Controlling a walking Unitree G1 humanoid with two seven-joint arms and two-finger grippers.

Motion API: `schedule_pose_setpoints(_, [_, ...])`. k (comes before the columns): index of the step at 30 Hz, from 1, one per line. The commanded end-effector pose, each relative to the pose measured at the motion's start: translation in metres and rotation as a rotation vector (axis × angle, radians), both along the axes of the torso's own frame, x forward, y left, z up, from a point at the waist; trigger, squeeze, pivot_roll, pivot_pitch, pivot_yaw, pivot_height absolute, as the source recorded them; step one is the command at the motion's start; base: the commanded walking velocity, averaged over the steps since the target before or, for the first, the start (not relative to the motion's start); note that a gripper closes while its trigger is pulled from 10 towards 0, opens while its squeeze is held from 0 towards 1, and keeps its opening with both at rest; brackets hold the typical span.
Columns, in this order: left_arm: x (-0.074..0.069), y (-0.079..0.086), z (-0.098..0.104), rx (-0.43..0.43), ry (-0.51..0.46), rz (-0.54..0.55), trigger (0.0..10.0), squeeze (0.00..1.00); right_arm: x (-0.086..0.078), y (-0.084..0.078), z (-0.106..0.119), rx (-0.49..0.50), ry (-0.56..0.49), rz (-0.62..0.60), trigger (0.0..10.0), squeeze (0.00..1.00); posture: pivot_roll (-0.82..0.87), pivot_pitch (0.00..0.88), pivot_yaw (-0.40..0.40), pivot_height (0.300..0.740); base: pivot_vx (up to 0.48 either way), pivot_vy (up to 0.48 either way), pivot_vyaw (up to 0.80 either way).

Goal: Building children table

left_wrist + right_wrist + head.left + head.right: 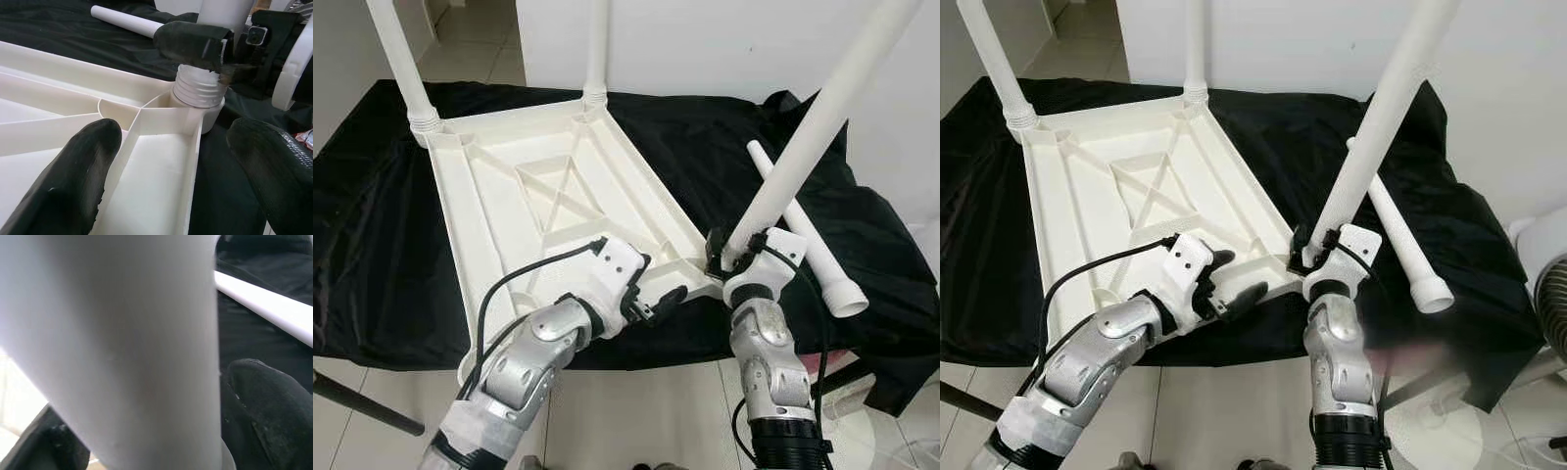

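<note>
A white plastic tabletop (pixel 489 196) lies upside down on a black cloth. Two white legs (pixel 401 59) (pixel 597 49) stand in its far corners. A third leg (pixel 813 127) leans to the right, its threaded end (pixel 198 88) sitting in the near right corner socket. My right gripper (pixel 724 257) is shut on this leg just above the socket. My left gripper (pixel 658 294) is open, and its fingers (pixel 73 176) straddle the tabletop's near rim beside that corner. A fourth leg (pixel 813 255) lies loose on the cloth to the right.
The black cloth (pixel 372 245) covers a low surface whose front edge is close to me. A white wall stands behind it. A fan (pixel 1552 304) is at the far right, and a dark rod (pixel 362 401) crosses the floor at lower left.
</note>
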State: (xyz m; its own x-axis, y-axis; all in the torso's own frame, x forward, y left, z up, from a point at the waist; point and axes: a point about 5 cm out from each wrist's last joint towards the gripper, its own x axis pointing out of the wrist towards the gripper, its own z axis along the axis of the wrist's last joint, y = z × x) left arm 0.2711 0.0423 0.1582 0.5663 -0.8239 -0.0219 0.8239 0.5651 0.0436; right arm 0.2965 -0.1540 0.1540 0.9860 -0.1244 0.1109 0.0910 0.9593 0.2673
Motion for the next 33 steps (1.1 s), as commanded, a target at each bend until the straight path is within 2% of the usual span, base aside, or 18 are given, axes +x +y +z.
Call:
schedule_pose_setpoints(1, [0.001,0.001,-0.001,0.019,0.000,-0.040,10.0,0.00,-0.003,-0.006,-0.002,-0.015,-0.019,0.043,10.0,1.00,0.00,0.077,-0.049,0.740,0.000,0.000,0.00])
schedule_pose_setpoints(5, [0.002,0.003,-0.001,0.028,-0.006,-0.039,10.0,0.00,-0.003,-0.009,-0.002,-0.043,-0.035,0.098,10.0,1.00,0.00,0.076,-0.047,0.740,0.000,0.000,0.00])
schedule_pose_setpoints(6, [0.003,0.005,-0.001,0.032,-0.007,-0.036,10.0,0.00,-0.002,-0.011,-0.002,-0.060,-0.048,0.151,10.0,0.76,0.00,0.074,-0.048,0.740,0.000,0.000,0.00])
schedule_pose_setpoints(7, [0.003,0.005,-0.001,0.032,-0.007,-0.036,10.0,0.00,-0.002,-0.011,-0.002,-0.060,-0.048,0.151,10.0,0.76,0.00,0.074,-0.048,0.740,0.000,0.000,0.00])
schedule_pose_setpoints(8, [0.003,0.006,-0.001,0.034,-0.007,-0.036,10.0,0.00,-0.002,-0.010,-0.001,-0.072,-0.062,0.200,10.0,0.00,0.00,0.073,-0.049,0.740,0.000,0.000,0.00])
schedule_pose_setpoints(10, [0.002,0.006,-0.002,0.035,-0.007,-0.042,10.0,0.00,0.001,-0.009,0.001,-0.117,-0.083,0.288,10.0,0.00,0.00,0.068,-0.051,0.740,0.000,0.000,0.00])
schedule_pose_setpoints(12, [0.002,0.006,-0.002,0.035,-0.007,-0.042,10.0,0.00,0.001,-0.009,0.001,-0.117,-0.083,0.288,10.0,0.00,0.00,0.068,-0.051,0.740,0.000,0.000,0.00])
schedule_pose_setpoints(13, [0.001,0.004,-0.002,0.031,-0.008,-0.052,10.0,0.00,0.002,-0.009,0.003,-0.145,-0.098,0.337,10.0,0.00,-0.01,0.066,-0.051,0.740,0.000,0.000,0.00])
schedule_pose_setpoints(14, [0.001,0.004,-0.002,0.031,-0.008,-0.052,10.0,0.00,0.002,-0.009,0.003,-0.145,-0.098,0.337,10.0,0.00,-0.01,0.066,-0.051,0.740,0.000,0.000,0.00])
schedule_pose_setpoints(17, [-0.004,-0.001,-0.001,0.015,0.000,-0.103,10.0,0.00,0.008,-0.011,0.002,-0.186,-0.113,0.463,10.0,0.00,0.00,0.059,-0.050,0.740,0.000,0.000,0.00])
schedule_pose_setpoints(22, [-0.007,-0.004,-0.001,0.009,0.009,-0.139,10.0,0.00,0.012,-0.012,0.001,-0.203,-0.115,0.517,10.0,0.00,0.00,0.052,-0.048,0.740,0.000,0.000,0.00])
schedule_pose_setpoints(25, [-0.014,-0.007,-0.004,0.015,0.024,-0.195,10.0,0.00,0.016,-0.014,-0.001,-0.250,-0.107,0.583,10.0,0.00,0.00,0.049,-0.048,0.740,0.000,0.000,0.00])
schedule_pose_setpoints(29, [-0.016,-0.008,-0.005,0.020,0.029,-0.213,10.0,0.00,0.017,-0.017,-0.003,-0.280,-0.096,0.612,10.0,0.00,0.00,0.046,-0.050,0.740,0.000,0.000,0.00])
schedule_pose_setpoints(30, [-0.017,-0.008,-0.006,0.027,0.031,-0.219,10.0,0.00,0.018,-0.020,-0.004,-0.299,-0.089,0.626,9.7,0.00,0.00,0.045,-0.052,0.740,0.000,0.000,0.00])
schedule_pose_setpoints(31, [-0.017,-0.008,-0.006,0.031,0.031,-0.223,10.0,0.00,0.018,-0.022,-0.005,-0.310,-0.083,0.646,4.7,0.00,0.00,0.044,-0.053,0.740,0.000,0.000,0.00])
schedule_pose_setpoints(33, [-0.017,-0.008,-0.006,0.031,0.031,-0.223,10.0,0.00,0.018,-0.022,-0.005,-0.310,-0.083,0.646,4.7,0.00,0.00,0.044,-0.053,0.740,0.000,0.000,0.00])
